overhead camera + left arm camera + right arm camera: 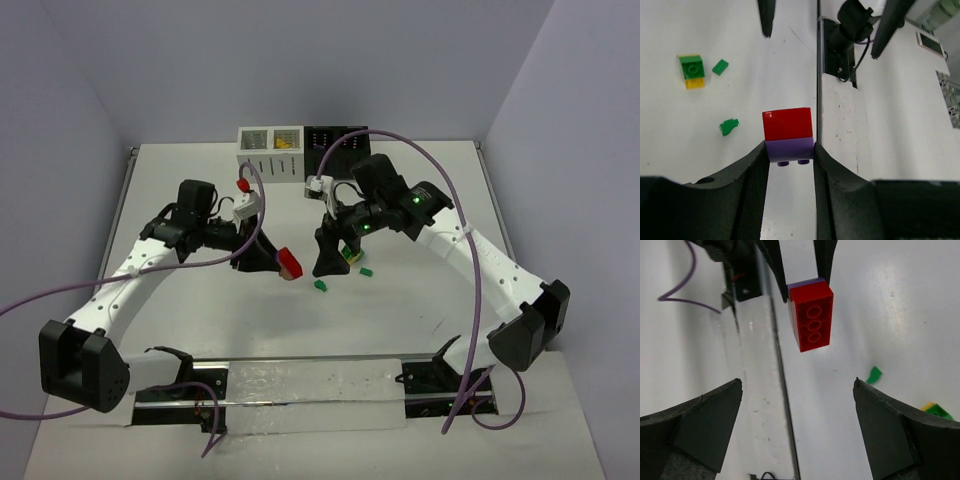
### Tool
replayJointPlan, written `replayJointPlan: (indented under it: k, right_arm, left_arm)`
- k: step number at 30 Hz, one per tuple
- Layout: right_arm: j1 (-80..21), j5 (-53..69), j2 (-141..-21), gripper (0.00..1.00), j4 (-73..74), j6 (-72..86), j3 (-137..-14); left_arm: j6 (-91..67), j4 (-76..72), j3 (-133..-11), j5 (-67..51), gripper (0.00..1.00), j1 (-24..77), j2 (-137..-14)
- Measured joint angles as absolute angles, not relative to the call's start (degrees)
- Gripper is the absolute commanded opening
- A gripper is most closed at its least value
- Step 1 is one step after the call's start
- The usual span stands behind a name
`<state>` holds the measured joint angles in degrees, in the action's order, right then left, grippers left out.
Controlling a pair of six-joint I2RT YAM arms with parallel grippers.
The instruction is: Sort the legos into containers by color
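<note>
My left gripper (pixel 281 262) is shut on a red-and-purple lego stack (pixel 290 264), held above the table. In the left wrist view the fingers clamp the purple brick (pixel 789 149), with the red brick (pixel 787 123) sticking out past the tips. My right gripper (pixel 329 268) is open and empty, facing the stack from the right; the right wrist view shows the red brick (pixel 811 322) ahead of the wide jaws (pixel 797 385). Loose green legos (pixel 321 285) (pixel 365 270) and a green-yellow stack (pixel 350 253) lie under the right gripper. The white bin (pixel 269 150) and black bin (pixel 333 140) stand at the back.
A small red piece (pixel 243 185) shows near the left arm's wrist. A metal strip (pixel 310 385) with clamps runs along the near table edge. Walls enclose the table at the back and sides. In the left wrist view, green legos (pixel 729 126) (pixel 720 66) and the green-yellow stack (pixel 691 70) lie to the left.
</note>
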<state>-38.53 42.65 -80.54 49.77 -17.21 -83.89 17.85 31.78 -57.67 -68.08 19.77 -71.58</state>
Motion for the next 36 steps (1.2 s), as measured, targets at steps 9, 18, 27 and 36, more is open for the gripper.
replayJointPlan:
  k: [9,18,27,36]
  right_arm:
    - [-38.11,52.42,-83.34,0.97,46.35,-10.61,-83.42]
    - [-40.05,52.09,-85.08,0.96,39.64,-4.26,-83.05]
    - [-41.28,50.17,-87.64,0.85,39.59,-4.32,-83.05]
    - [-41.53,51.55,-87.59,0.41,38.70,-4.99,-83.05]
  left_arm:
    - [24.32,34.06,-59.11,-70.92,0.00,20.63,-69.75]
    - [22.20,33.39,-59.11,-69.25,0.00,24.34,-68.42]
    - [21.60,33.39,-59.11,-69.28,0.00,25.04,-68.42]
    - [20.53,32.65,-59.11,-68.24,0.00,25.21,-68.42]
